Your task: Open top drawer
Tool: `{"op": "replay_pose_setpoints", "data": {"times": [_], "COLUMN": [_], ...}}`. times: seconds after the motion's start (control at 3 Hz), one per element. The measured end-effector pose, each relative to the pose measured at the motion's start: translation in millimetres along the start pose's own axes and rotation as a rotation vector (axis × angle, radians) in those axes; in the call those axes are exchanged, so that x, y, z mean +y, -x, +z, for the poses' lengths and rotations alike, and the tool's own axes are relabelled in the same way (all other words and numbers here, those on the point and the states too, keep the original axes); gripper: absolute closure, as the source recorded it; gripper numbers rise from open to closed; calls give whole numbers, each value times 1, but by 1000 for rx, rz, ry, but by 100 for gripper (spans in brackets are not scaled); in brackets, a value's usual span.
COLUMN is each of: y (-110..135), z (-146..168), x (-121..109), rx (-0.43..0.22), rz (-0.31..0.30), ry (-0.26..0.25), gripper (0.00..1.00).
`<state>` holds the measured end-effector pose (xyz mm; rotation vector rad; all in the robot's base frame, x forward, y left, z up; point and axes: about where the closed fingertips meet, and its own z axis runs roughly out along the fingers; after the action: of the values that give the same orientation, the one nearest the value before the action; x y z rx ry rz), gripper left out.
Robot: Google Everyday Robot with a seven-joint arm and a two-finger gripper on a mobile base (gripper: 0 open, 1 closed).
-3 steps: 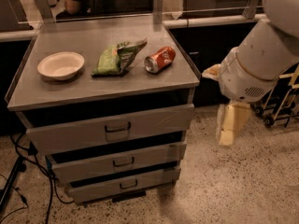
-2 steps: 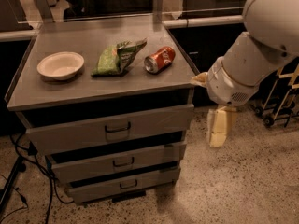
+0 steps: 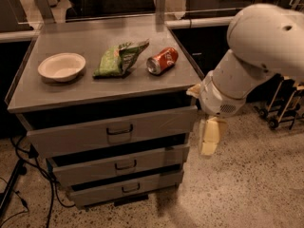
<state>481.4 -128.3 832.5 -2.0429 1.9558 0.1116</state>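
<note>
The top drawer [image 3: 156,125] is the widest grey front of the cabinet, with a dark loop handle [image 3: 119,129] at its centre. A dark gap shows above the front, and its inside is hidden. My gripper [image 3: 209,137] hangs downward from the white arm [image 3: 256,56], just off the drawer's right end at the cabinet's right corner. It is well to the right of the handle and touches nothing that I can see.
On the cabinet top [image 3: 71,91] lie a white bowl [image 3: 61,66], a green snack bag [image 3: 118,58] and a red can [image 3: 162,61]. Two narrower drawers [image 3: 116,164] [image 3: 128,188] sit below. Cables [image 3: 23,175] run on the floor at left; a wheeled cart [image 3: 280,113] stands at right.
The arm has swung left toward the cabinet, bringing the gripper from open floor at the right up to the top drawer's right end. The drawers have not moved.
</note>
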Motion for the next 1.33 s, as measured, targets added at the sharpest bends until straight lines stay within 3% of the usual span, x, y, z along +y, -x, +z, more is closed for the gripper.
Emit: {"op": "replay_pose_setpoints", "data": {"times": [1.0,1.33], "y": [-11,-11], "z": [93,95], "x": [-53,-47], "rx": [-3,3], "rz": [104,94], "ry": [8,10], "gripper": [0,0]}}
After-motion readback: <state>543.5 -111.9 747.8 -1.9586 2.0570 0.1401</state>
